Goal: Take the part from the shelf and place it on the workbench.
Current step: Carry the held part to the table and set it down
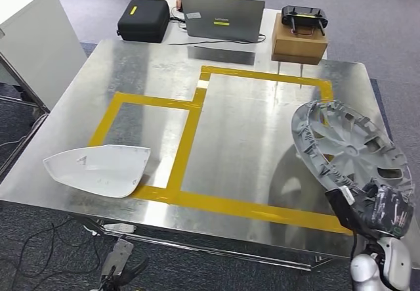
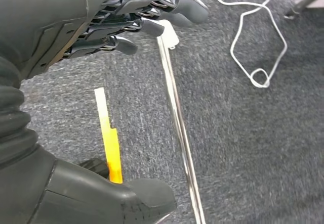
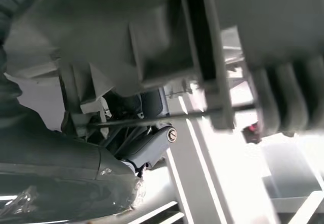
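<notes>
A grey plastic wheel cover (image 1: pixel 349 148) hangs tilted over the right side of the steel workbench (image 1: pixel 237 127), across the right edge of the yellow-taped zone. My right hand (image 1: pixel 376 212) grips its near rim from below at the bench's front right edge. In the right wrist view the cover's ribbed underside (image 3: pixel 153 37) sits close over the thumb and fingers (image 3: pixel 149 148). My left hand (image 2: pixel 126 16) hangs low beside the bench over grey carpet, fingers loosely extended and holding nothing.
A white curved shell part (image 1: pixel 99 169) lies at the bench's front left. At the back stand a black case (image 1: pixel 144 20), a laptop (image 1: pixel 223 16) with a person behind it, and a cardboard box (image 1: pixel 298 40) with a controller on top. A white cabinet (image 1: pixel 35 38) stands left.
</notes>
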{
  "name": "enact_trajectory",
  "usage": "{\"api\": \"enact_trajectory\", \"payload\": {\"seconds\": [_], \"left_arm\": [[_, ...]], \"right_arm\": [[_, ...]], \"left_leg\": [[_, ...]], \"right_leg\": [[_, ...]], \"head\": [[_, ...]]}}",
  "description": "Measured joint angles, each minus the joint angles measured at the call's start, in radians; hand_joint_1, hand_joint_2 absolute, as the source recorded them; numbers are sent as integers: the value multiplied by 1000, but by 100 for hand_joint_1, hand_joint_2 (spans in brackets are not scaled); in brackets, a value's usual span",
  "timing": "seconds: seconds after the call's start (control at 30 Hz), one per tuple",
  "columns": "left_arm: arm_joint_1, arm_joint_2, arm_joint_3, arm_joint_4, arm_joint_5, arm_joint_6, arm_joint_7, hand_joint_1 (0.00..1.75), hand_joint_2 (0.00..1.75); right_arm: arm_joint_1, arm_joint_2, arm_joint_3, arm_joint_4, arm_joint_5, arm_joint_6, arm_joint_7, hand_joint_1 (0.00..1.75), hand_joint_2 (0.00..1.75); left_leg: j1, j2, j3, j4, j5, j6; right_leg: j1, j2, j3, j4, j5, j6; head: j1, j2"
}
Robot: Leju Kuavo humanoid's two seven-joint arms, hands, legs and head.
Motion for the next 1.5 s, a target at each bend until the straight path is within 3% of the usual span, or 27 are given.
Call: {"api": "enact_trajectory", "payload": {"seconds": [0.17,0.5,0.93,1.5], "left_arm": [[-6,-3,-17,0,-2,-1,2,0,175],[-8,-4,-26,0,-10,-4,8,0,175],[-18,-19,-57,0,-31,1,25,0,175],[-21,-21,-74,0,-41,-4,23,0,175]], "right_arm": [[-57,-35,90,51,30,1,33,175,175],[-76,-56,168,68,44,19,29,175,175],[-51,-56,439,-24,104,80,46,175,175],[-42,-56,506,-47,122,81,53,175,175]], "left_leg": [[0,0,0,0,1,1],[0,1,-1,0,1,1],[0,1,-1,0,1,1],[0,1,-2,0,1,1]], "right_leg": [[0,0,-1,0,1,0],[0,1,-1,0,1,0],[0,1,-2,0,1,0],[0,1,-2,0,1,0]], "head": [[0,0],[0,0],[0,0],[0,0]]}}
